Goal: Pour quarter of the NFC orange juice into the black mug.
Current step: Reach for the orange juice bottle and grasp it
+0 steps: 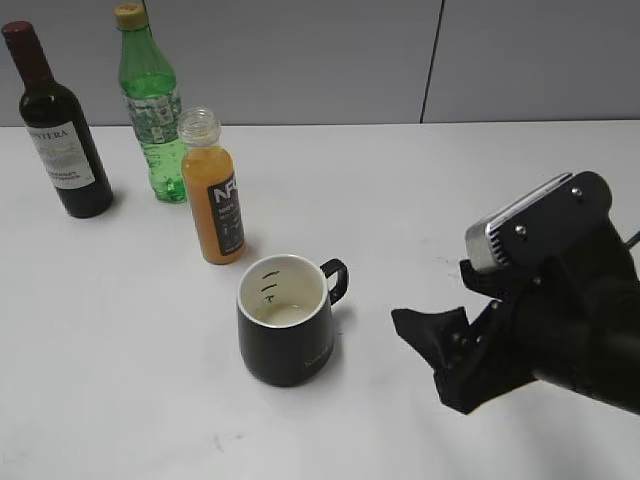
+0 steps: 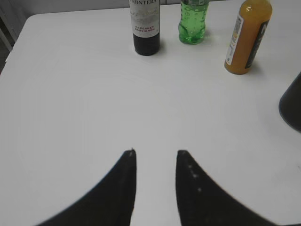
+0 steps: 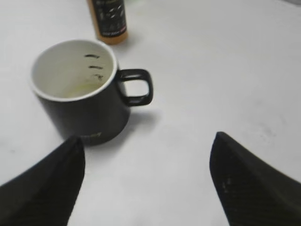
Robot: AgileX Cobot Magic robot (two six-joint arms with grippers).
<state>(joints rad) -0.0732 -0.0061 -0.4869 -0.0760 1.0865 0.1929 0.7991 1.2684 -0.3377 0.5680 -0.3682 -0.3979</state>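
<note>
The NFC orange juice (image 1: 212,190) stands upright with no cap on its neck, just behind and left of the black mug (image 1: 285,320). The mug's white inside shows small black marks and a faint yellowish tint at the bottom; its handle points right. My right gripper (image 1: 425,355) hovers open to the right of the mug, apart from it. In the right wrist view the mug (image 3: 75,94) sits ahead-left of the open gripper (image 3: 148,137), with the juice (image 3: 109,21) beyond. My left gripper (image 2: 156,153) is open over bare table, well short of the juice (image 2: 247,37) and the mug (image 2: 291,106).
A dark wine bottle (image 1: 60,125) and a tall green bottle with a yellow cap (image 1: 152,105) stand at the back left, close to the juice. A grey wall (image 1: 400,60) runs behind the white table (image 1: 450,200).
</note>
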